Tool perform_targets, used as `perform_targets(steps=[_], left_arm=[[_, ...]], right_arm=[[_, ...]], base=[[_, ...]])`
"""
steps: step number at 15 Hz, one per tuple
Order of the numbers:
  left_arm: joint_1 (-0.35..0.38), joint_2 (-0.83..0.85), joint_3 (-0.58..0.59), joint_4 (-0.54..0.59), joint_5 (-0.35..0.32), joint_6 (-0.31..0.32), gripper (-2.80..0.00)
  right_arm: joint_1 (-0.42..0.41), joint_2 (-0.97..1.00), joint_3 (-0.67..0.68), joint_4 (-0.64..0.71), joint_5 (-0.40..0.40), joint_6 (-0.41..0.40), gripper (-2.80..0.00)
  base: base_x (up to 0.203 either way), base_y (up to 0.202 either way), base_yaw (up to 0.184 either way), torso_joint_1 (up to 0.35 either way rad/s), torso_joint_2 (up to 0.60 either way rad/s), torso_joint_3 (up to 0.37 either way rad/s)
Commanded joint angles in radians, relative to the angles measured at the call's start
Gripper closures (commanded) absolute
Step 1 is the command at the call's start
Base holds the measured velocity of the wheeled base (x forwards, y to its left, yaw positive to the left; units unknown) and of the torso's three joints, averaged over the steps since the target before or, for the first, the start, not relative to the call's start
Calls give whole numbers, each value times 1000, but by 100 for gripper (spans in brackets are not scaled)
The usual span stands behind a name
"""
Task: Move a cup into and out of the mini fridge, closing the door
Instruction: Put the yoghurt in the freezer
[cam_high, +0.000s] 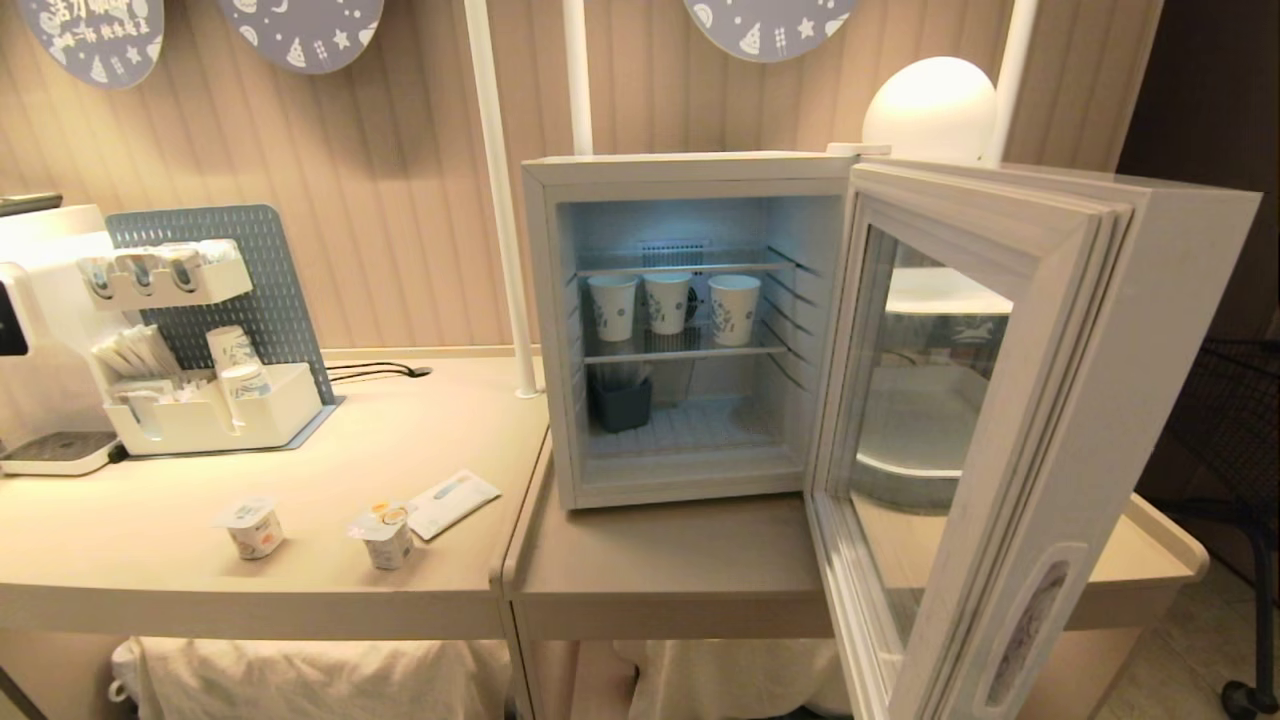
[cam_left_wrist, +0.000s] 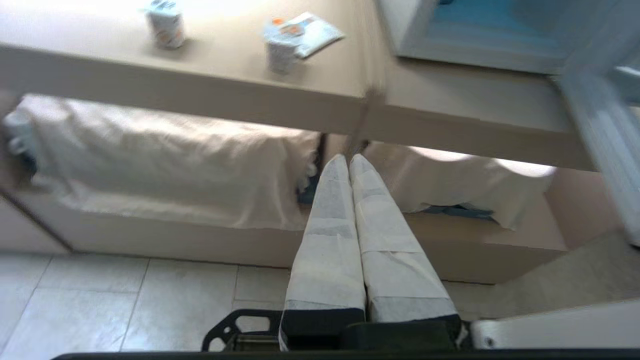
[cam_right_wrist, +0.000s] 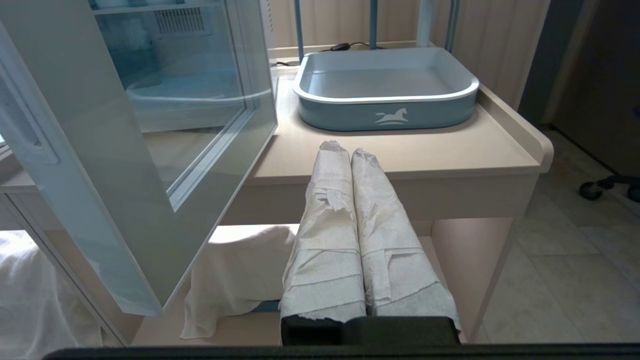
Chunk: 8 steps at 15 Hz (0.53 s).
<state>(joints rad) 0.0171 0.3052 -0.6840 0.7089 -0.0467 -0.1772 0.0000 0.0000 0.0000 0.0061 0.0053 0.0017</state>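
Note:
The white mini fridge (cam_high: 690, 175) stands on the beige counter with its door (cam_high: 1040, 400) swung wide open to the right. Three white paper cups (cam_high: 667, 301) stand in a row on its middle wire shelf. Two small foil-lidded cups (cam_high: 254, 528) (cam_high: 388, 537) sit on the table to the left. Neither arm shows in the head view. My left gripper (cam_left_wrist: 348, 159) hangs below the counter's front edge, shut and empty, with the small cups (cam_left_wrist: 281, 47) above and beyond it. My right gripper (cam_right_wrist: 345, 150) is shut and empty, low in front of the counter beside the open door (cam_right_wrist: 100, 175).
A water dispenser (cam_high: 40, 330) and a white organiser with a pegboard (cam_high: 200, 400) stand at the back left. A flat packet (cam_high: 452, 500) lies near the small cups. A dark bin (cam_high: 620, 400) sits on the fridge floor. A blue-grey tray (cam_right_wrist: 385, 112) stands right of the fridge. White cloth (cam_left_wrist: 150, 160) lies under the tables.

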Motion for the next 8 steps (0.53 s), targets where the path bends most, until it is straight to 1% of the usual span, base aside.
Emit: perform_targets(steps=[1,3,4,5,6,7,8], left_arm=[[19,-65,127,-81,37,4,0],[16,-77,332,-391,119,34,0],[14,-83,449,-600,146,74,0],[13,-89,545,-775,166,108,0],[10,-100,612,-867,184,135,0],[1,-137,653,-904,192,155,0],[-6,-186,665,-903,179,163,0]], right_arm=[[0,0,0,0,1,0,0],[0,0,0,0,1,0,0],[0,0,0,0,1,0,0],[0,0,0,0,1,0,0],[0,0,0,0,1,0,0],[0,0,0,0,1,0,0],[0,0,0,0,1,0,0]], base=[[0,0,0,0,0,0],[0,0,0,0,0,0],[0,0,0,0,0,0],[0,0,0,0,0,0],[0,0,0,0,0,0],[0,0,0,0,0,0],[0,0,0,0,0,0]])
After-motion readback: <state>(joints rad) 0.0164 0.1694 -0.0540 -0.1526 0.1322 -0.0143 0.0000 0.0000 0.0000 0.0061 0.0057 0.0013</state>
